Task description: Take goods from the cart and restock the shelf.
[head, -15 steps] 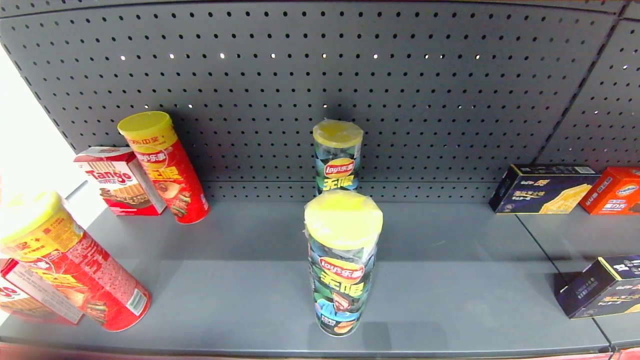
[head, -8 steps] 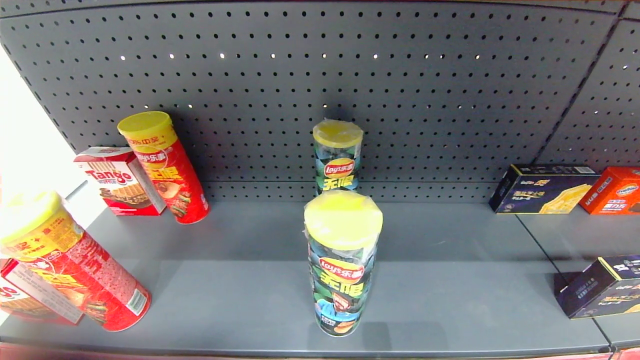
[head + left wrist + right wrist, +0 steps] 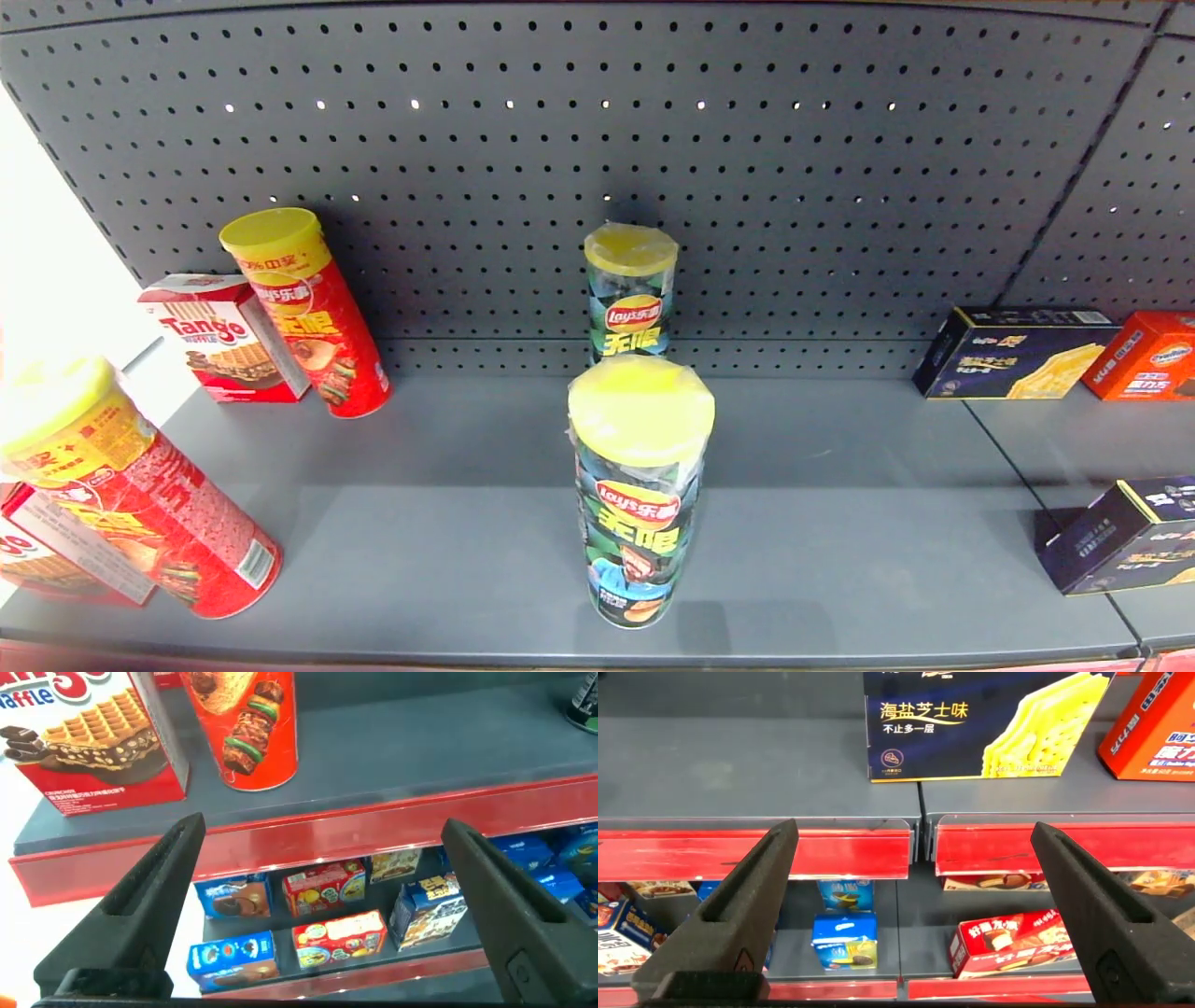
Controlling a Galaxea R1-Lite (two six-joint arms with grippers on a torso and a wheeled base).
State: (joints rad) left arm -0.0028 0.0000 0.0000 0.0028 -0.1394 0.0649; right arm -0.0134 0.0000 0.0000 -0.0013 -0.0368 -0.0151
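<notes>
The shelf [image 3: 840, 523] is a flat, matte grey metal deck. Behind it is a grey pegboard panel [image 3: 747, 140] with even rows of small round holes, and along its front runs a glossy red price rail [image 3: 523, 803].

2 chip tubes stand upright at the middle of the shelf, 1 directly behind the other. The front tube [image 3: 639, 504] is near the shelf's lip and the rear tube [image 3: 632, 299] is against the pegboard, well apart. Both are tall cylinders with a dark blue-green printed skin and a red-and-yellow oval badge. Each has a round yellow lid under crinkled clear film.

To the robot's left, a red tube [image 3: 313, 317] with a yellow lid stands just beside a red wafer box [image 3: 224, 341]. A second red tube [image 3: 140, 495] stands nearer the front edge. The right bay holds a dark blue carton [image 3: 1013, 355], an orange carton [image 3: 1144, 355] and another dark carton [image 3: 1120, 537].

The left gripper [image 3: 322, 831] hangs before the rail. Its 2 matte black wedge-shaped fingers are spread wide and hold nothing. The right gripper [image 3: 915, 833] is likewise wide apart and empty, facing the rail where 2 bays meet.
</notes>
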